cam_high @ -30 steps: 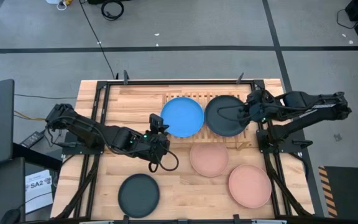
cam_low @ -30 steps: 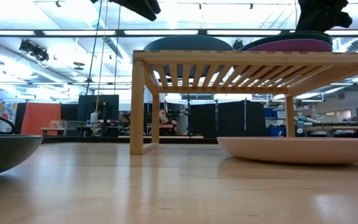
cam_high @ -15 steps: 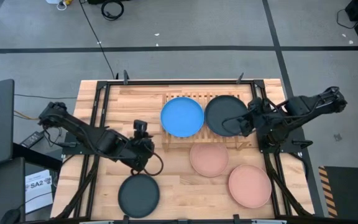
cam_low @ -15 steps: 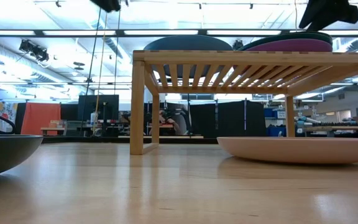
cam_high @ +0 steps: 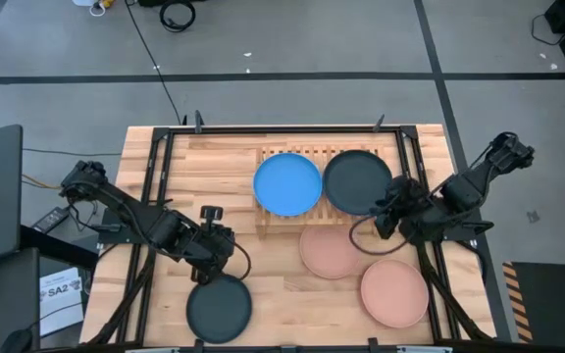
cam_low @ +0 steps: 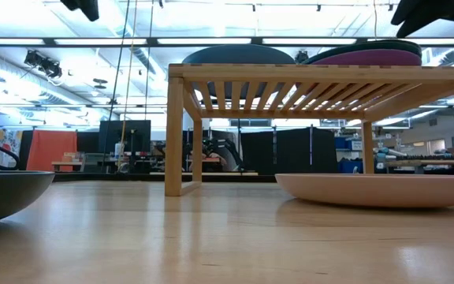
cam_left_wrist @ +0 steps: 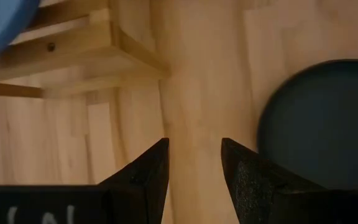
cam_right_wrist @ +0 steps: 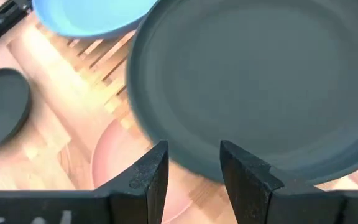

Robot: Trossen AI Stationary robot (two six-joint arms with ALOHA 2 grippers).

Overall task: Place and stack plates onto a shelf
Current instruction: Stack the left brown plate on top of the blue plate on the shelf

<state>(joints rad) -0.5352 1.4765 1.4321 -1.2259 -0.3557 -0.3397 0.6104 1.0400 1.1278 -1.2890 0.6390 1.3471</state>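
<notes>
The slatted wooden shelf (cam_high: pixel 314 211) stands mid-table. On it lie a bright blue plate (cam_high: pixel 287 183) and a dark teal plate (cam_high: pixel 357 181); the low view shows the teal one resting on a purple plate (cam_low: pixel 369 58). A charcoal plate (cam_high: pixel 219 306) and two salmon pink plates (cam_high: pixel 330 250) (cam_high: pixel 394 292) lie flat on the tabletop. My left gripper (cam_left_wrist: pixel 194 155) is open, hanging above bare wood between the shelf's near-left leg (cam_left_wrist: pixel 114 53) and the charcoal plate (cam_left_wrist: pixel 322 124). My right gripper (cam_right_wrist: pixel 194 155) is open, above the teal plate's near-right rim (cam_right_wrist: pixel 229 93).
Black frame rails (cam_high: pixel 155 196) run along both sides of the table. Bare wood lies to the left of the shelf and along the far edge (cam_high: pixel 224 147). In the low view both arms show only at the top edge (cam_low: pixel 81 6) (cam_low: pixel 428 9), well above the shelf top.
My left gripper has drawn away from the blue plate, moving toward the table's near-left, and now hangs just beyond the charcoal plate. My right gripper has pulled back from over the teal plate toward the near edge. No plate has moved.
</notes>
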